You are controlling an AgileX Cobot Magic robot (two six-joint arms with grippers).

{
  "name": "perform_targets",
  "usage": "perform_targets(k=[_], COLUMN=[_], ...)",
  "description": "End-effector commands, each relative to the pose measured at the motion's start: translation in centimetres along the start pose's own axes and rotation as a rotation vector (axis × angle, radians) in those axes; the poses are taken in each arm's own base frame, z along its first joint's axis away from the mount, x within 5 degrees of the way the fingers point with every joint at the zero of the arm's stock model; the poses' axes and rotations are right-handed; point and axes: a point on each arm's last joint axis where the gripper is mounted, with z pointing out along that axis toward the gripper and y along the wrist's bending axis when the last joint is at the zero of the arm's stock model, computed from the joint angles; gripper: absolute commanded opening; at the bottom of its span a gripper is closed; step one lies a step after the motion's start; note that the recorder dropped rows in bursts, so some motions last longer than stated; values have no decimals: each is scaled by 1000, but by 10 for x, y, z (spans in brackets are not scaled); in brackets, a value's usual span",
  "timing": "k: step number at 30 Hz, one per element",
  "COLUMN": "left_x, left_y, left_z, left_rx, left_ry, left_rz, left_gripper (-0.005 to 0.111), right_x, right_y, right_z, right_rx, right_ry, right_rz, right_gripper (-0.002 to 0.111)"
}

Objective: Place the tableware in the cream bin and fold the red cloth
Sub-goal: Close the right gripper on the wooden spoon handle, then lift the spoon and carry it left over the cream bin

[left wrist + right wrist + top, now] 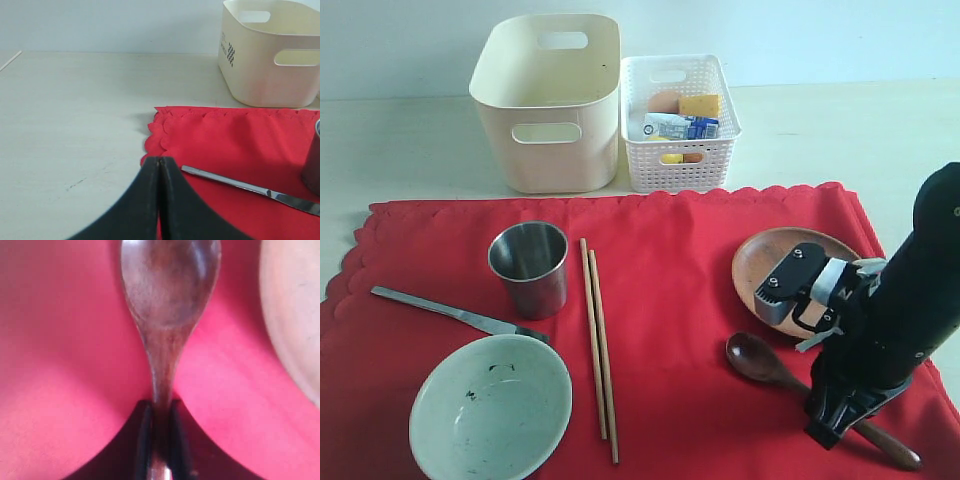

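Our right arm (pixel 880 330) reaches down over the near right part of the red cloth (pixel 670 300), and its jaws are clenched on the thin handle of the dark wooden spoon (pixel 755 358). The grip sits partway along the stem, behind the spoon's bowl, which we judge is a sensible place because the narrow stem fits between the pads while the wide bowl would not. The spoon appears to lie on the cloth, just beside the round brown plate (pixel 760 265), so we take this as the start of a lift, not a carry. The left jaws are pressed together on nothing and are held well above the table, pointing nearly level, away from the metal knife (pixel 240 184) and clear of the right arm's work. The steel cup (pixel 530 265), the wooden chopstick pair (pixel 598 340) and the pale speckled bowl (pixel 490 410) all rest on the cloth, and none is in the cream bin (pixel 550 160), which stands on the table (pixel 400 140) beyond the cloth's far edge, touching or nearly touching the white lattice basket (pixel 675 150) (that one holds food items and is not the target). We judge that folding has to wait, since every piece weighs the cloth down. The spoon will have to travel across the cloth to the bin on the far left, so the long handle could swing or slip.
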Motion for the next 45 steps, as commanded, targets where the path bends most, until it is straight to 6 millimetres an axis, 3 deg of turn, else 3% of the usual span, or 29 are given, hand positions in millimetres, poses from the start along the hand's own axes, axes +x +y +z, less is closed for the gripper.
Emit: perform_targets(k=[1, 13, 19, 27, 34, 39, 45], left_x=[0, 0, 0, 0, 0, 0, 0], left_y=[0, 0, 0, 0, 0, 0, 0], left_z=[0, 0, 0, 0, 0, 0, 0], left_rx=[3, 3, 3, 3, 3, 3, 3], left_ry=[-7, -7, -7, -7, -7, -7, -7], left_rz=[-12, -12, -12, -12, -12, -12, -12], left_gripper=[0, 0, 0, 0, 0, 0, 0], right_x=[1, 1, -16, -56, -96, -131, -178], right_y=[4, 20, 26, 28, 18, 3, -20], right_z=[-6, -45, -71, -114, -148, -157, -155], right_rx=[-6, -13, -71, -116, -82, -65, -66], right_ry=[-10, -145, -224, -447, -629, -694, -763], right_rz=[-1, 0, 11, 59, 76, 85, 120], right_gripper=[0, 0, 0, 0, 0, 0, 0])
